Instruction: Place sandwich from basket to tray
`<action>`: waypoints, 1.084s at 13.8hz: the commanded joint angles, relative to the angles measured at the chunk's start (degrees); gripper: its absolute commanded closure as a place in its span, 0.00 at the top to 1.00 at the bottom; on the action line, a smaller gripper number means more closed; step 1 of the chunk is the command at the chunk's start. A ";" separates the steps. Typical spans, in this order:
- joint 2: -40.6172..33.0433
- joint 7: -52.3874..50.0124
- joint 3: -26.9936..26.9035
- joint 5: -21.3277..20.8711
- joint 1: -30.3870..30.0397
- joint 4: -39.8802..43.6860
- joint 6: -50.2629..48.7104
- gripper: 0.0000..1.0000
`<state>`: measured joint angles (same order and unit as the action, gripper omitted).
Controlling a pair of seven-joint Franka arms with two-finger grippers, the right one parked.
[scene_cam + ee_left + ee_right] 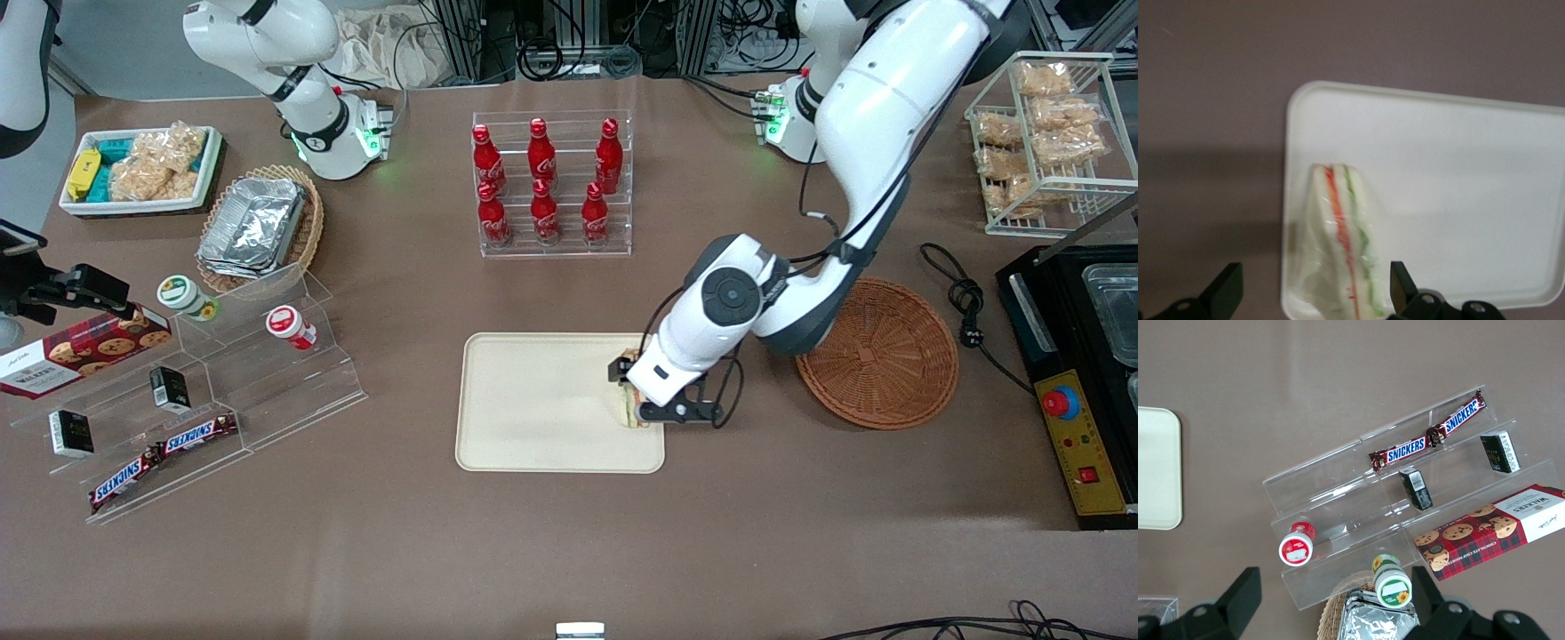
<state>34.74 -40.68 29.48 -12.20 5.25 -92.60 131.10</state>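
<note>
Sandwich (1341, 247) sits on the tray (533, 400) at the edge nearest the basket (880, 354); tool (1313, 297) over it, fingers apart.

We see the wedge resting on the cream tray with its red and green filling lines facing the wrist camera, one finger (1225, 293) on each side and not touching the bread. Basket lies just beside the tray, toward the working arm's end of the bench (569, 551). Readable text: two "SNICKERS" bars (160, 455) on the clear stepped stand (267, 373), a "Walkers" cookie box (76, 351), and red Coca-Cola bottles (544, 182) in an acrylic rack.
</note>
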 commanded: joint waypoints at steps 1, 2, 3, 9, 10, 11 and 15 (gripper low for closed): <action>-9.13 1.12 0.84 2.25 -4.63 -0.22 -11.53 0.99; -11.94 2.78 0.67 4.01 -5.07 1.26 -15.92 0.99; -14.06 4.10 0.41 4.55 -5.51 2.76 -21.62 0.99; -25.48 11.83 -6.60 6.48 -7.89 8.06 -45.75 0.99; -27.77 14.72 -8.80 8.40 -7.63 6.48 -46.98 0.99; -30.23 18.32 -11.52 9.20 -6.93 4.90 -47.60 0.99; -39.29 25.72 -18.93 10.97 -4.02 -2.84 -47.61 0.99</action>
<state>1.43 -17.78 12.84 -2.26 -0.26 -89.54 83.02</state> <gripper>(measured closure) 0.004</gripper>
